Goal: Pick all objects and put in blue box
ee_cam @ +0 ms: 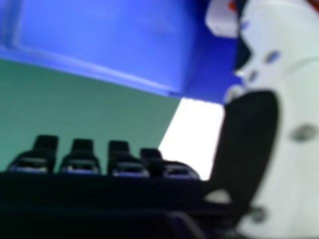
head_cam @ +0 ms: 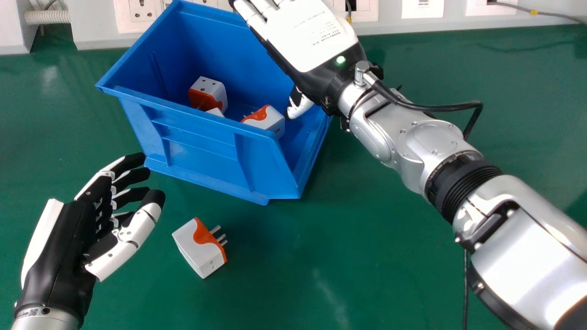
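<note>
Right robot hand (head_cam: 316, 39) over right part of blue box (head_cam: 202, 151), fingers straight, thumb apart. Left robot hand (head_cam: 66, 252) beside loose adapter (head_cam: 197, 250) on green desk (head_cam: 367, 243), fingers relaxed, slightly spread. Other white-orange adapters (head_cam: 270, 121) inside box.

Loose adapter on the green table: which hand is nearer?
Left. The left hand is beside the adapter, to its left in the head view, with a gap between. The right hand is farther off, up at the blue box.
</note>
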Motion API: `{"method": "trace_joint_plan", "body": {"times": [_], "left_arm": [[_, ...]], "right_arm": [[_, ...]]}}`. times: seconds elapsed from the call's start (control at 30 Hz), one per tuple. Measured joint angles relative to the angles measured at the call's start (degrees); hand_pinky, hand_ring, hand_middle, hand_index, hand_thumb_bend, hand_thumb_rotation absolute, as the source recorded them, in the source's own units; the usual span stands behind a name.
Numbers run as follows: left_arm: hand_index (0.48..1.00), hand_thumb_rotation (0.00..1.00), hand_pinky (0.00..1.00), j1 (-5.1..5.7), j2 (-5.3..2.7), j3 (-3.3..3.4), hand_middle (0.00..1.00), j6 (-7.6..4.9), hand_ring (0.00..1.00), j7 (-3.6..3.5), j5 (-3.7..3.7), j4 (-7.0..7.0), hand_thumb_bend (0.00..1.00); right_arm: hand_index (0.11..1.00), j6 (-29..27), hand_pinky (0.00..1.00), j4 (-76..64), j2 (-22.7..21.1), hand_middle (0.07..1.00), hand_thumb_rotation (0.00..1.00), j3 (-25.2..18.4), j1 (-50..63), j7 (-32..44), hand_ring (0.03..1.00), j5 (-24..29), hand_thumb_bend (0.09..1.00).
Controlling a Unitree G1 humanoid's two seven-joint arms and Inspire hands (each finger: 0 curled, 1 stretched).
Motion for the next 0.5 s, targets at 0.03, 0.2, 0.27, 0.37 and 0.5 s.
{"method": "trace_joint_plan", "body": {"times": [0.03,0.2,0.27,0.37,0.5], "left_arm": [[0.853,0.41,0.69,-0.10,0.02,0.00,0.85,0.00,0.81,0.00,0.02,0.00,0.37],[0.853,0.41,0.69,-0.52,0.19,0.01,0.85,-0.01,0.81,0.01,0.05,0.25,0.36],[0.853,0.41,0.69,-0.62,0.23,0.02,0.85,-0.02,0.81,0.02,0.04,0.45,0.36],[0.853,0.40,0.69,-0.86,0.28,0.03,0.85,-0.02,0.81,0.00,0.01,1.05,0.36],[0.855,0.41,0.70,-1.18,0.37,0.10,0.86,-0.08,0.81,0.00,-0.01,1.50,0.36]], "right_arm": [[1.000,-0.4,0.97,-0.6,-0.4,1.000,0.14,-0.3,0.4,0.0,1.000,0.3,0.652],[1.000,-1.1,0.98,-5.9,-2.8,1.000,0.13,-1.5,2.9,0.1,1.000,1.4,0.646],[1.000,-1.3,0.99,-9.8,-4.6,1.000,0.13,-2.5,4.5,0.3,1.000,1.7,0.645],[1.000,-1.4,0.99,-15.1,-6.8,1.000,0.13,-3.9,6.7,0.7,1.000,1.8,0.644],[1.000,-0.7,1.00,-24.1,-10.2,1.000,0.15,-5.8,11.2,0.6,1.000,1.6,0.669]]}}
